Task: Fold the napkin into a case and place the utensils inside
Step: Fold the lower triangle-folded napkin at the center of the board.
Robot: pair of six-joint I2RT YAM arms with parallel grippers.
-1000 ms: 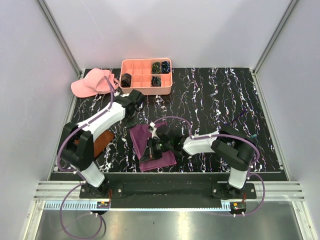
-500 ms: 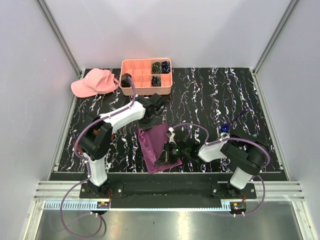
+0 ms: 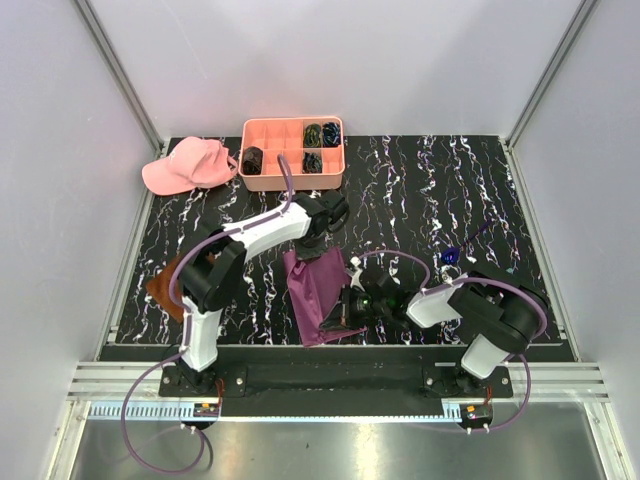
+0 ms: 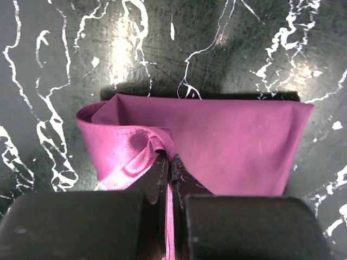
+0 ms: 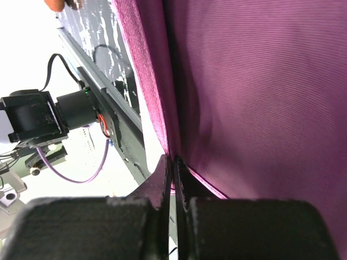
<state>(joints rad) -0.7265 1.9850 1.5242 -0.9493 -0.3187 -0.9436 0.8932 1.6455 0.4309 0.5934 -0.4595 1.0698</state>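
Pinching a thin fold of magenta cloth, the left gripper (image 4: 168, 165) has its jaws pressed together with only the fabric between them, at the far end of the napkin (image 4: 233, 143). The right gripper (image 5: 172, 165) is likewise closed tight on the cloth, holding the napkin's near edge, and purple weave fills most of the right wrist view. In the top view the napkin (image 3: 315, 285) is a folded, elongated shape stretched between the left gripper (image 3: 330, 215) and the right gripper (image 3: 345, 305), near the middle of the table's near half. In the left wrist view its doubled layers sit on the tabletop (image 4: 227, 49) with a dark shadow along the far edge. The table (image 3: 420, 190) is glossy black with white marble-like veins. A rust-brown cloth (image 3: 165, 285) lies by its left edge beside the left arm. A small blue-ended item (image 3: 452, 256), too small to identify, rests just beyond the right arm. At the far left sits a pink cap (image 3: 185, 165), and next to it a salmon-pink compartment tray (image 3: 293, 183) with dark coiled bundles (image 3: 313, 133) in several cells. Pale grey walls enclose the table on three sides, with aluminium posts (image 3: 115, 70) at the corners and an aluminium rail (image 3: 340, 385) along the near edge.
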